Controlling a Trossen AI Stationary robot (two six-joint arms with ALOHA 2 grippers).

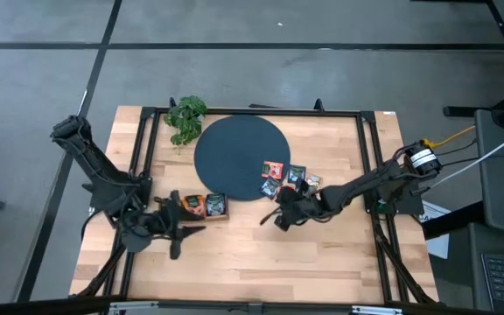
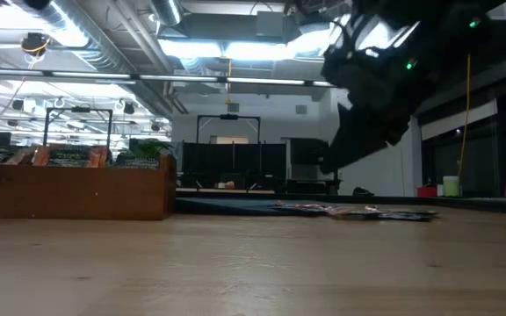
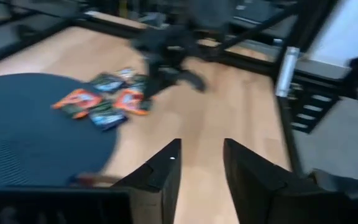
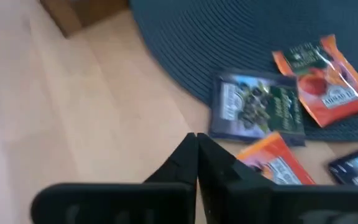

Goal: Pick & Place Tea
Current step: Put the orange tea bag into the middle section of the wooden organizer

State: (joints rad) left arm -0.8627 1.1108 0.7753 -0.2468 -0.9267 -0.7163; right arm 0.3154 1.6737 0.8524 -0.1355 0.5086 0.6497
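High view, items: tea sachets (image 1: 289, 178) scattered at dark disc's (image 1: 234, 156) right edge, some on it, awaiting sorting. Right gripper (image 1: 280, 214) beside them, fingers pressed together, holding nothing. Left gripper (image 1: 180, 232) parted and empty, near wooden tray (image 1: 205, 206), likely ready.

Even overhead lighting; motion blur in both wrist views.

Ceiling strip lights (image 2: 227, 48) glare white above the wooden tray (image 2: 73, 189), leaving the arm beside them a dark silhouette. From above, the table (image 1: 252, 254) is evenly lit, with soft, short shadows under the arms. Sachets (image 3: 104, 102) near the dark disc (image 3: 36, 137) smear in the left wrist view; the right wrist view is soft throughout.
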